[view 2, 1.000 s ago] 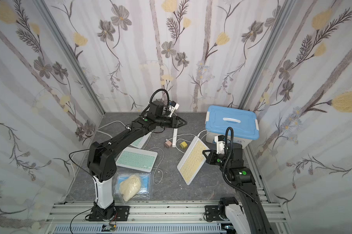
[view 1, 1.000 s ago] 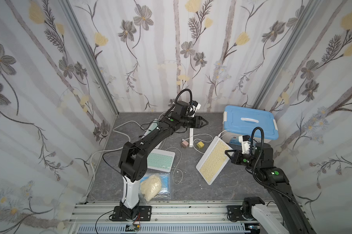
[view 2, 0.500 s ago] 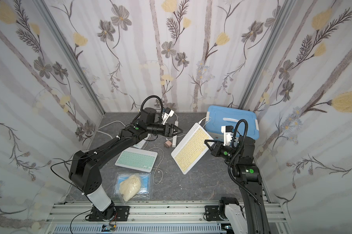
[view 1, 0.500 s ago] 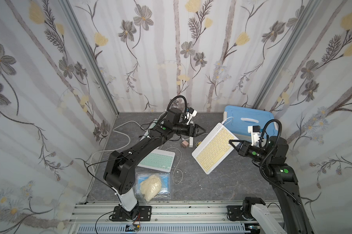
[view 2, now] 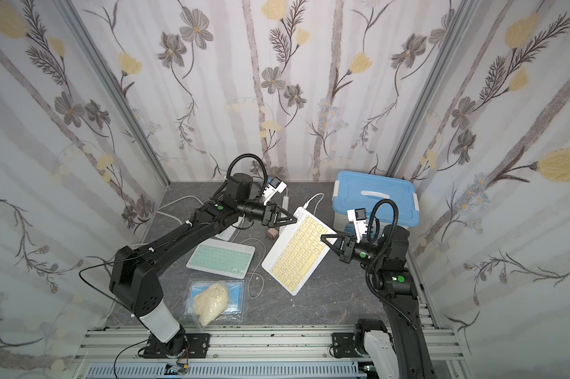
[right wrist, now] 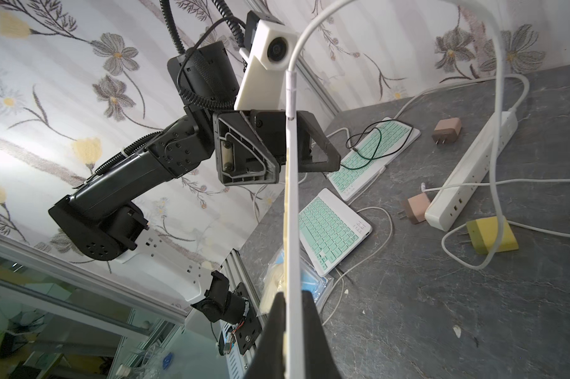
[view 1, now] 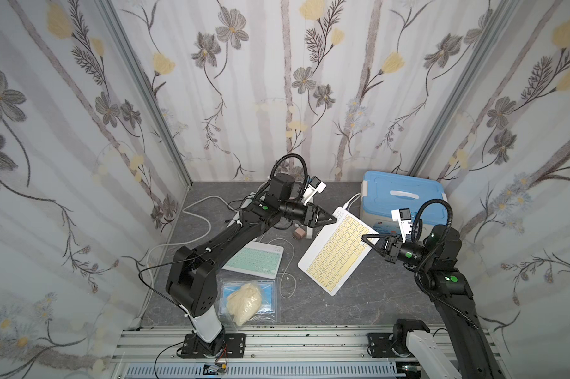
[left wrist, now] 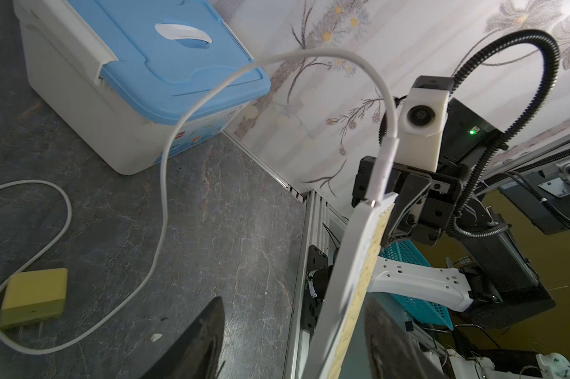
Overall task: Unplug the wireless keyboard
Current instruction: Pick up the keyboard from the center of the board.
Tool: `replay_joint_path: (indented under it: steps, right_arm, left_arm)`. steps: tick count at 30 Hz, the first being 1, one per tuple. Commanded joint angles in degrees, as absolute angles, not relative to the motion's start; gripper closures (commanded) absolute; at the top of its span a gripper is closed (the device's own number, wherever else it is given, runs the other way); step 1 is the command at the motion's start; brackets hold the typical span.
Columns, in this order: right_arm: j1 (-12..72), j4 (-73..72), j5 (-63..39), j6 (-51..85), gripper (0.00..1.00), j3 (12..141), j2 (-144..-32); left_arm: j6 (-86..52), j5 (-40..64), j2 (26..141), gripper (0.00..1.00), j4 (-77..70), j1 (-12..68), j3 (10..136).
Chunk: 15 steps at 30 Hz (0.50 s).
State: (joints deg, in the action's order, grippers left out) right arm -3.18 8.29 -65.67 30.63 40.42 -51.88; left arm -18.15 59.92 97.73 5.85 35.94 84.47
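Yellow keyboard (view 1: 338,252) is in the air over mid-table (view 1: 342,305), tilted. My right gripper (view 1: 367,238) clamps its 3 o'clock edge. White cable (view 1: 351,199) is plugged in at its 12 o'clock corner. My left gripper (view 1: 331,218) straddles that corner, jaws apart.

Bright even light, soft shadows, sharp top views, wrist views warped at edges

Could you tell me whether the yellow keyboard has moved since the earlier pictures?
Yes: in a top view the yellow keyboard has shifted left, closer to the green keyboard.
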Motion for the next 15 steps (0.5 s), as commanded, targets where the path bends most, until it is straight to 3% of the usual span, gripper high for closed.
replay_joint_path:
  steps: [1, 6, 15]
  right_arm:
    - [-2.9, 0.8, -69.9, 31.7, 1.00, 39.1, -51.9]
    - [-2.2, -2.4, -70.3, 32.4, 1.00, 37.5, -51.8]
    - [-1.0, -8.6, -70.2, 35.3, 1.00, 35.5, -51.4]
  left_arm:
    - [-18.2, 64.4, 96.4, 0.40, 1.9, 36.5, 83.7]
    - [-20.4, 67.2, 94.8, 0.62, -1.3, 36.5, 81.0]
    - [-19.8, 71.1, 91.9, 0.79, -1.4, 36.8, 78.8]
